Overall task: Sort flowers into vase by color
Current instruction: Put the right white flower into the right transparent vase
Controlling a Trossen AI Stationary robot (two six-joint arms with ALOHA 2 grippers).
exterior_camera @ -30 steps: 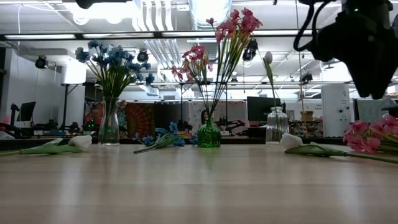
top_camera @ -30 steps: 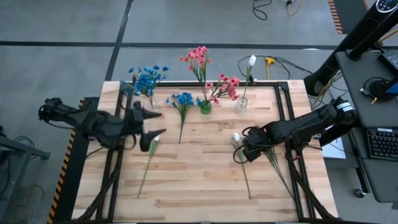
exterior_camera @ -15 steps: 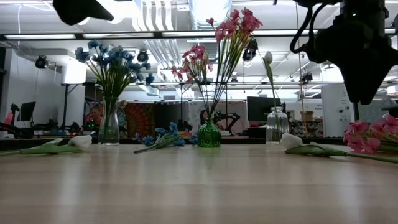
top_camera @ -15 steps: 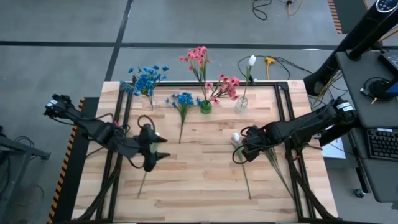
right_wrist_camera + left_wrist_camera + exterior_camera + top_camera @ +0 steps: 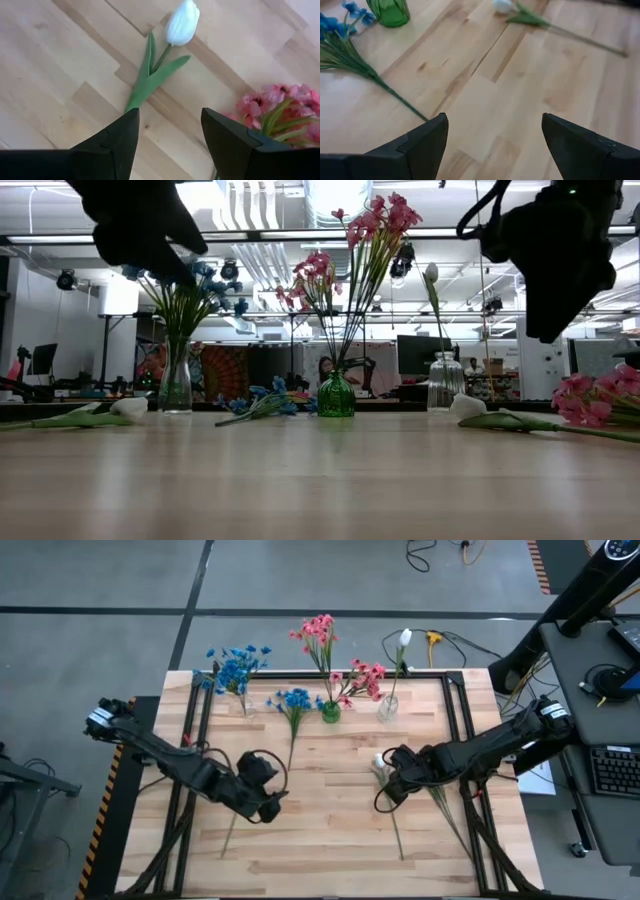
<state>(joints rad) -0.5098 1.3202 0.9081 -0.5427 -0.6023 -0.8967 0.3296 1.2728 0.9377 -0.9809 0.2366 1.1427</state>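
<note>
Flowers lie on the wooden tabletop (image 5: 330, 830) and stand in three vases along its far edge. Blue flowers (image 5: 236, 667) stand in a clear vase (image 5: 175, 380) near the left corner. Pink flowers (image 5: 320, 635) stand in the green vase (image 5: 330, 712) in the middle. One white bud (image 5: 405, 638) stands in another clear vase (image 5: 387, 707) to the right. A loose blue bunch (image 5: 294, 702) lies flat just left of the green vase. A loose pink bunch (image 5: 364, 678) lies on the right side of the tabletop.

The left gripper (image 5: 268, 802) is above the middle-left of the tabletop, its fingers (image 5: 427, 140) spread wide and holding nothing. A white flower's stem (image 5: 229, 833) sticks out from under it.

The right gripper (image 5: 390, 768) is above a white tulip (image 5: 182, 22) lying on the right side. Its fingers (image 5: 120, 140) are apart and hold nothing.
</note>
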